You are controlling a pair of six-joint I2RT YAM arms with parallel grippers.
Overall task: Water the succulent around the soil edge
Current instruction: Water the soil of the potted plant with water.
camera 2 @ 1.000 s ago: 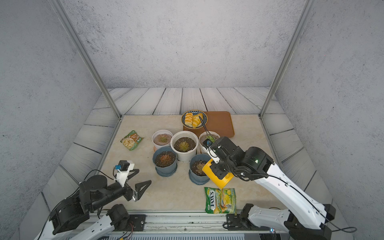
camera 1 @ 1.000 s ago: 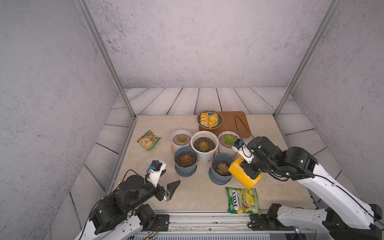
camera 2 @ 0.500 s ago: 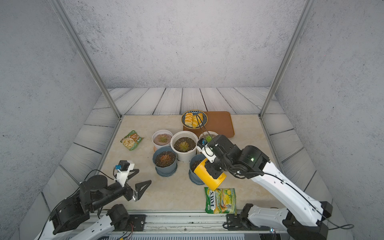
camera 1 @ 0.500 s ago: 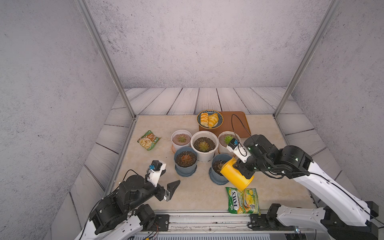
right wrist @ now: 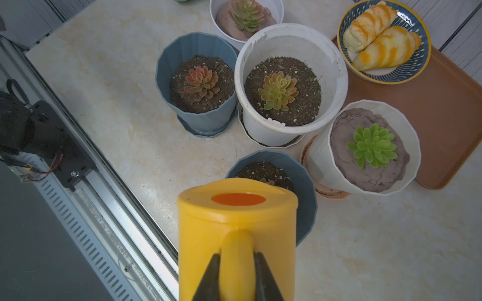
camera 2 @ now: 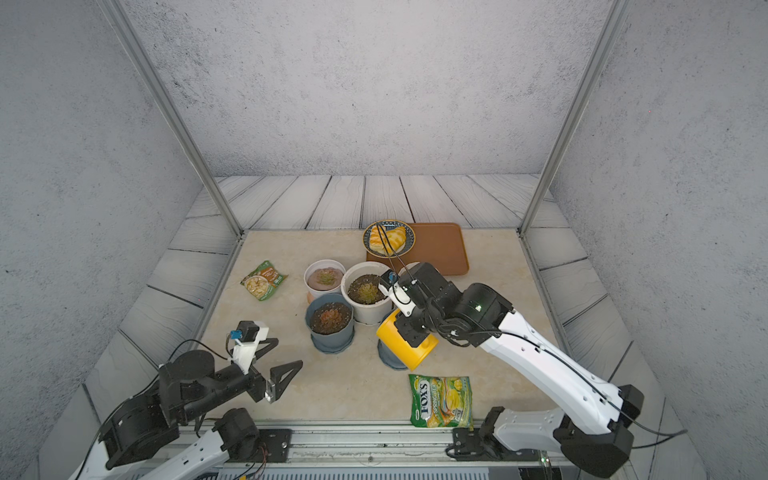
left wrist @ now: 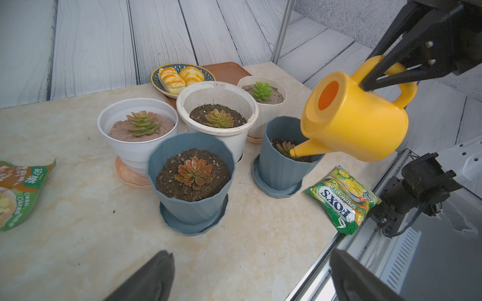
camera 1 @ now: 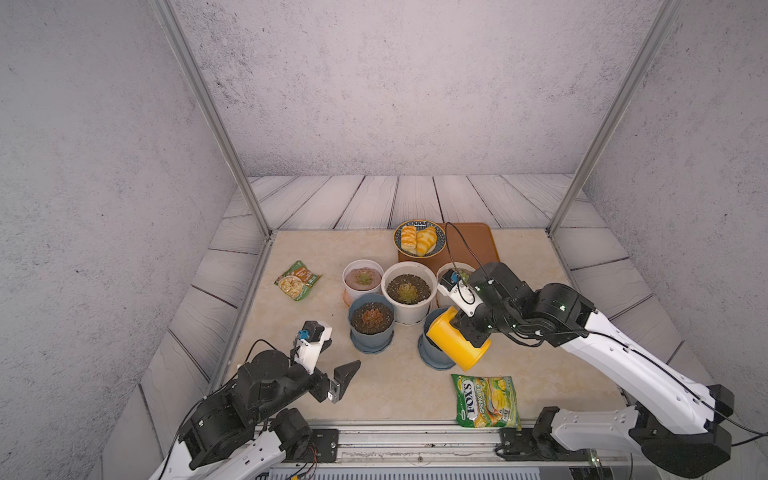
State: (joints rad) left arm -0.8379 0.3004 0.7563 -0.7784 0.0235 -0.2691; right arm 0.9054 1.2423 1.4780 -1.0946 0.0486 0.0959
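My right gripper (right wrist: 236, 256) is shut on the handle of a yellow watering can (camera 1: 455, 340). The can is tipped forward, and its spout (left wrist: 302, 149) reaches over the rim of the front right blue-grey pot (left wrist: 279, 166), low over the soil. That pot's small reddish succulent (left wrist: 285, 147) sits right by the spout tip. In both top views the can hides this plant. No water stream shows. My left gripper (camera 1: 336, 357) hovers open and empty over the front left of the table, well away from the pots.
Several other potted succulents crowd behind: a blue-grey pot (camera 1: 371, 328), a large white pot (camera 1: 409, 291), and two smaller white pots (camera 1: 362, 279) (right wrist: 373, 148). A bread plate (camera 1: 419, 239) rests on a brown tray (camera 1: 473, 249). A Fox's bag (camera 1: 486, 401) and a snack bag (camera 1: 297, 280) lie flat.
My right arm has carried the watering can leftward over the front right pot and tipped it further, spout down. The left arm has stayed put.
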